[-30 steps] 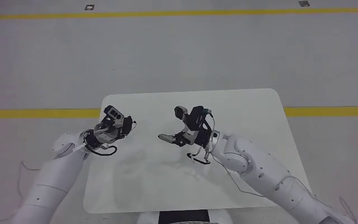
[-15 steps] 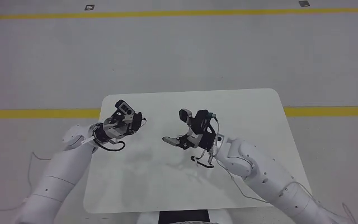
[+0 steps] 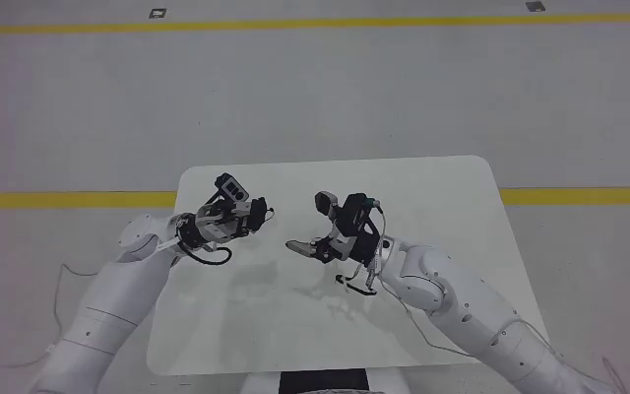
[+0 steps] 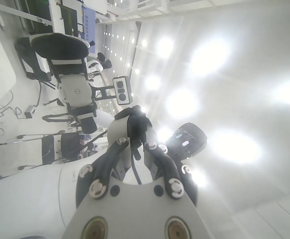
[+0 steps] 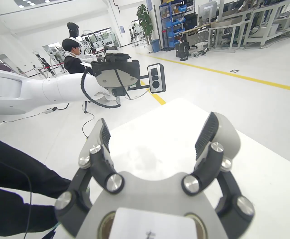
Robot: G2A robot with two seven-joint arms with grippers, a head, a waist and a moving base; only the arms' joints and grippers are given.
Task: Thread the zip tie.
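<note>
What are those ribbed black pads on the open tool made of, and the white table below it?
The pads on the right tool look like matt black rubber: fine ribs run across them. The table looks smooth and white with a faint sheen, perhaps laminate or painted board; the look leaves that open.

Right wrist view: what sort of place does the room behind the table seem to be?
Probably a robotics lab or workshop hall: shelves with blue bins, workbenches with cables, and a yellow floor line.
</note>
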